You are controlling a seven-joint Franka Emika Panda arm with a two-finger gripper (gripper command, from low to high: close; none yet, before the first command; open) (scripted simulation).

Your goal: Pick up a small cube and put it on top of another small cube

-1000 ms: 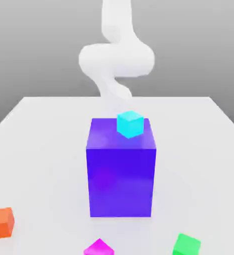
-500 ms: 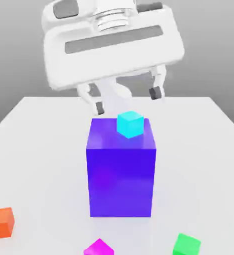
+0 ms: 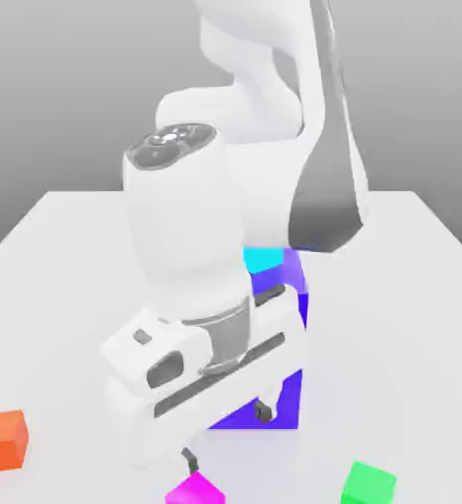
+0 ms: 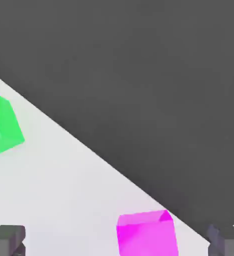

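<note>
The small magenta-pink cube lies at the table's front edge, and the hand view shows the same cube beside the table's rim. My gripper hangs just above and behind it, open, with nothing between its fingers. In the hand view the gripper straddles the cube, whose body sits closer to one dark fingertip than to the other. A small cyan cube rests on top of the big purple block, mostly hidden behind my arm.
A small orange cube sits at the front on the exterior view's left. A small green cube sits at the front right, and the green cube also appears in the hand view. The white table ends close to the magenta cube.
The hand has swung from above the purple block down and forward to the table's front, over the magenta cube. Its fingers stay open. No cube has moved.
</note>
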